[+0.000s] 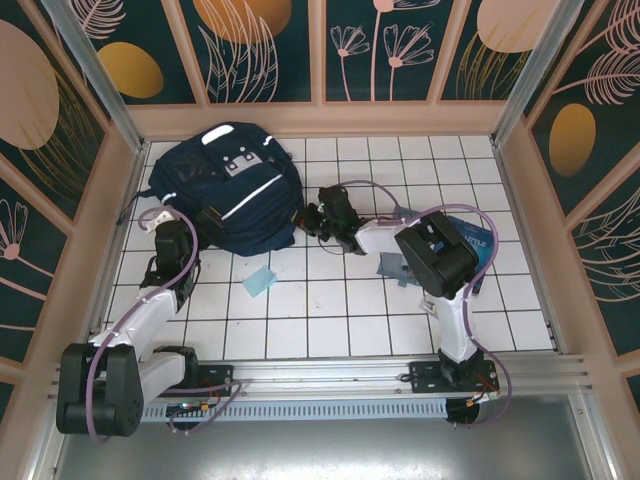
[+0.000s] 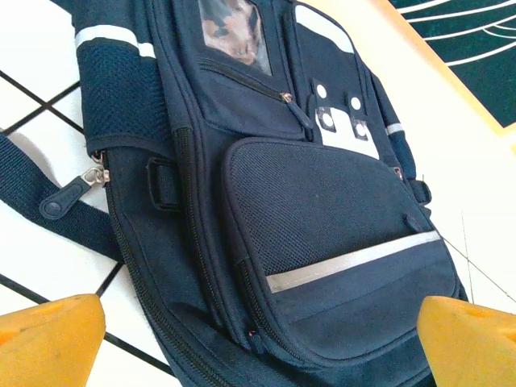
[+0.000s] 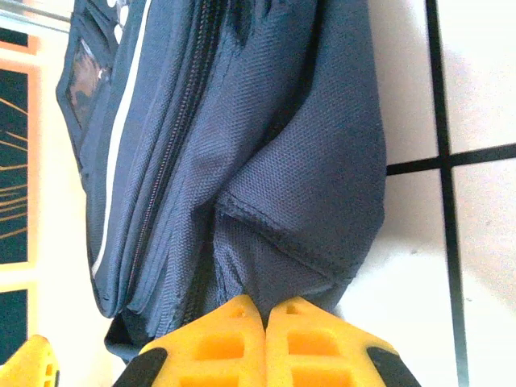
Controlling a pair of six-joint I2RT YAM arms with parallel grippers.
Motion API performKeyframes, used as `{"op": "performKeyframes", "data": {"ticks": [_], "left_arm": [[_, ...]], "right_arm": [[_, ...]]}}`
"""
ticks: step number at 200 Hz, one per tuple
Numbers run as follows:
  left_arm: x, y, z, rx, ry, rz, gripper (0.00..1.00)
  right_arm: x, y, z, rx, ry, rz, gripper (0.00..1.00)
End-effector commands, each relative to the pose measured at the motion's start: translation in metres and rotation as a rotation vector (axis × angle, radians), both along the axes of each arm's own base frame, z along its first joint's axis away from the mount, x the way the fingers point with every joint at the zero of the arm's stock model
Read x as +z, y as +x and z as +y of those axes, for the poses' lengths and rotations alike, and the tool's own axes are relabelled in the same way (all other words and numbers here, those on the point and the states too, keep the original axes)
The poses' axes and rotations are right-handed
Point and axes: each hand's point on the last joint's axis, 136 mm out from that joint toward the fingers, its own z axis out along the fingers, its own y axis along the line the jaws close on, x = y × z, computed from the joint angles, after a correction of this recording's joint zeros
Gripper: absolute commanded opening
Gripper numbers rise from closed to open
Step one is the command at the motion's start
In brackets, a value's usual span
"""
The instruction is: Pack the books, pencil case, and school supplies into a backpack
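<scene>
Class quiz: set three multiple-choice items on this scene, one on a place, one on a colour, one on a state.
1. The backpack lies: A far left; B near right; C centre front.
2. The small flat piece on the tiles is: A red; B light blue; C green.
3. The right gripper is: A wide open; B holding a pen; C shut on backpack fabric.
Answers: 1 A, it sits at the far-left corner; 2 B, pale blue on white tiles; 3 C, its fingers meet on a fabric fold.

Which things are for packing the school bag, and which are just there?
For the job: backpack, light-blue flat piece, blue book, right pincer pinching the backpack.
Just there: tiled table, flowery walls.
</scene>
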Motion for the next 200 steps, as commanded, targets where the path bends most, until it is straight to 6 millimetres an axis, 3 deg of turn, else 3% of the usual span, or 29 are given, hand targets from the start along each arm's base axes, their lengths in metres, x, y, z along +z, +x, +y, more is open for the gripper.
{"op": "performKeyframes", "data": {"ticks": [1,17,25,31,79,115,143,177,200], "left_arm": [[-0.001,-0.003,-0.005,-0.022,-0.04,0.006,0.99],[0.004,-0.003,-0.008,-0.042,-0.033,0.006,0.99],[0.005,-0.003,-0.008,-0.045,-0.027,0.014,0.99],[0.005,-0.004,-0.008,-0.044,-0.027,0.016,0.99],[-0.008,-0.01,-0.011,-0.019,-0.123,0.049,0.99],[-0.033,-0.011,-0.024,-0.007,-0.294,0.082,0.97],[-0.043,-0.006,-0.038,-0.023,-0.446,0.089,0.93],[-0.041,0.006,-0.051,-0.028,-0.519,0.075,0.91],[-0.038,0.018,-0.059,-0.039,-0.51,0.065,0.9]], "right_arm": [[0.028,0.023,-0.029,-0.045,0.04,-0.098,0.0],[0.03,0.035,-0.058,-0.08,0.004,-0.128,0.0],[0.031,0.033,-0.062,-0.068,-0.017,-0.148,0.0],[0.03,0.045,-0.082,-0.1,-0.043,-0.156,0.0],[0.021,0.095,-0.16,-0.184,-0.262,-0.168,0.0],[0.055,0.108,-0.189,-0.271,-0.391,-0.238,0.43],[0.083,0.102,-0.214,-0.379,-0.452,-0.272,0.97],[0.102,0.089,-0.26,-0.56,-0.586,-0.22,0.99],[0.106,0.075,-0.27,-0.544,-0.641,-0.249,0.99]]}}
